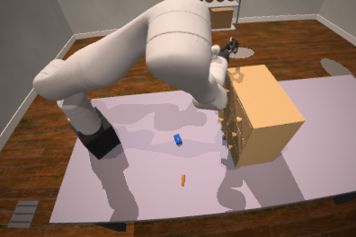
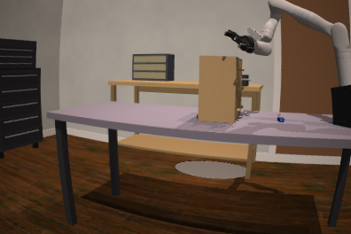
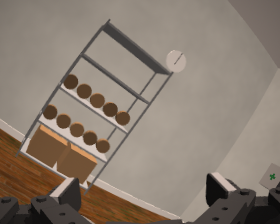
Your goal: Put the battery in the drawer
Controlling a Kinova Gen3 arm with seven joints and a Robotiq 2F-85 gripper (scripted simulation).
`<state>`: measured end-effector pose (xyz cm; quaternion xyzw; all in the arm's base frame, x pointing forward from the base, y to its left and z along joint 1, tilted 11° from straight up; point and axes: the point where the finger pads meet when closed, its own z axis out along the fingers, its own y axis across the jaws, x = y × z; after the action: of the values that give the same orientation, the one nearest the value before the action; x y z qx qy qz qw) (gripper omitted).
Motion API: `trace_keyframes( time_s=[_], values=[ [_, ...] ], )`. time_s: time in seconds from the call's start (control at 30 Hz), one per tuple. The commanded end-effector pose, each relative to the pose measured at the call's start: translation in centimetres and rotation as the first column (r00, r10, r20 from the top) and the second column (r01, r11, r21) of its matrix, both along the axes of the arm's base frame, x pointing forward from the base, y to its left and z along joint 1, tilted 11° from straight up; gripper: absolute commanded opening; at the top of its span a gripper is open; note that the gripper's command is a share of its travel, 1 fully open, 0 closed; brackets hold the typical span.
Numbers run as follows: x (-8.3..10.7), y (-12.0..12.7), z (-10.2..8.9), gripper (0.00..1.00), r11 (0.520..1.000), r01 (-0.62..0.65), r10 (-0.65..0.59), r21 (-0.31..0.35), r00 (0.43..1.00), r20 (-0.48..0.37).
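Top view shows the small chest (image 1: 265, 115) with all drawers pushed in, contents hidden. On the table (image 1: 315, 149), the AAA battery (image 1: 182, 179) lies apart from it. The gripper (image 2: 231, 35) hangs above the chest, jaws wide, holding nothing.

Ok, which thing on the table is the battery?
Start at the wooden chest on the table. Two small things lie in front of its drawers: the battery is the thin orange stick nearer the table's edge, not the stubby blue block.

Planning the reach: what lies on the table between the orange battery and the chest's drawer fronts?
In the top view, only bare table lies between the battery and the chest; the blue block sits off to the side.
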<state>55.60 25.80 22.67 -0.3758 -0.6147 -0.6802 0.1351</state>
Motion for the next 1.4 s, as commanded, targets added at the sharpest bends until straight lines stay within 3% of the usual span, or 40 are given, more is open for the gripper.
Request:
trace_keyframes(
  time_s=[0.0,0.83,1.1,1.37],
  values=[
    [0.0,0.0,0.1,1.00,1.000,0.000,0.000,0.000,1.000,0.002],
    [-0.4,0.2,0.1,1.00,1.000,-0.012,0.013,-0.008,1.000,0.006],
    [-1.5,0.5,0.2,1.00,0.998,-0.050,0.051,-0.037,0.999,0.017],
    [-4.7,1.2,0.2,1.00,0.982,-0.148,0.154,-0.121,0.987,0.041]
  ],
)
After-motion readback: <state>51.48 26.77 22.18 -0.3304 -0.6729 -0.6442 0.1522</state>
